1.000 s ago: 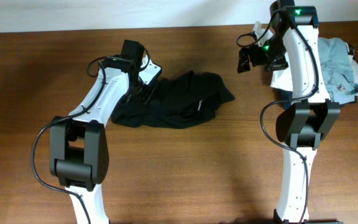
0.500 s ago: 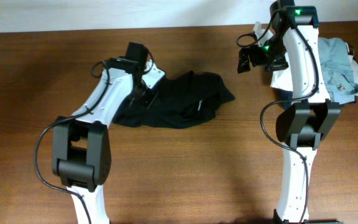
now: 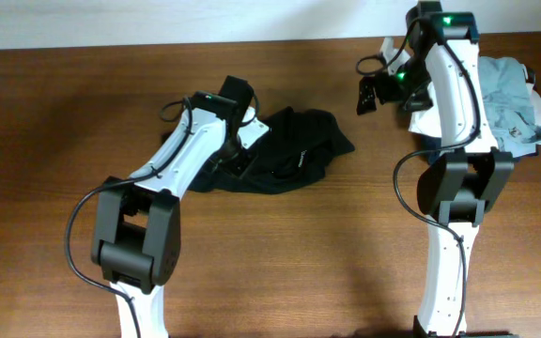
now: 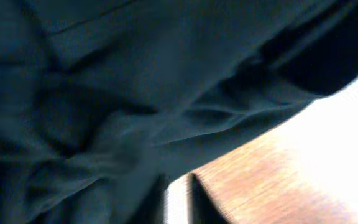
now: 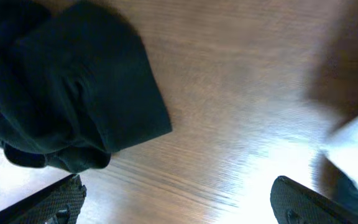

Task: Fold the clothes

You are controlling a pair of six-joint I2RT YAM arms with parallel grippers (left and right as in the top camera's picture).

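The clothes, a crumpled black top (image 3: 294,155), lie on the wooden table at centre back. My left gripper (image 3: 238,150) is down over the top's left part. In the left wrist view black fabric (image 4: 117,93) fills the upper left, with bare table at the lower right, and my left gripper (image 4: 179,202) shows only a narrow bright slit between its two dark fingers. Fabric lies against the left finger; whether any is pinched does not show. My right gripper (image 3: 369,94) hangs wide open to the right of the top. In the right wrist view its fingers (image 5: 58,202) frame bare wood, with the top's end (image 5: 67,81) ahead at the left.
A pile of other garments, light grey-blue (image 3: 515,103) over white, lies at the back right behind the right arm; its white edge (image 5: 353,134) shows in the right wrist view. Bare wood (image 3: 280,253) stretches along the table front.
My left arm has swung to the right, from the top's left edge to further over the fabric. The right arm has stayed where it was, still open.
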